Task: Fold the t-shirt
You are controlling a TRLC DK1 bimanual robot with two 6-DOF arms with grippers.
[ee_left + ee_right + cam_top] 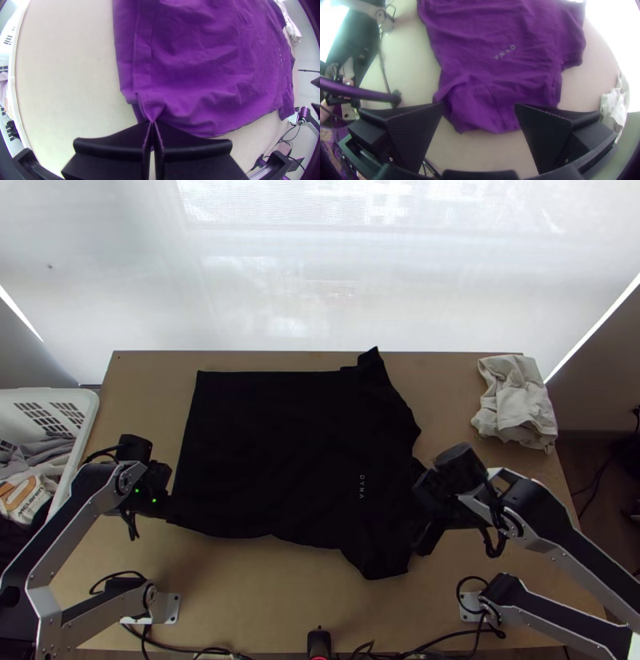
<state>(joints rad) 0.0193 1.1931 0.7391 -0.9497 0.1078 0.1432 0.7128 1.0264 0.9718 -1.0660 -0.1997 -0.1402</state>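
In the top view the black t-shirt (280,452) lies spread across the table, its hem side to the left and its lettered chest to the right. My left gripper (170,506) is at the near hem corner; in its wrist view my left gripper (152,124) is shut on a pinch of the hem (151,105). By the near sleeve and shoulder stands my right gripper (419,532). The right wrist view has my right gripper (479,108) open wide, with the bunched sleeve (476,110) in view between its separated fingers.
A crumpled light cloth (516,400) lies at the table's far right. The white basket (90,408) with clothes stands off the left edge. Cables (432,640) run along the near edge of the table (272,588).
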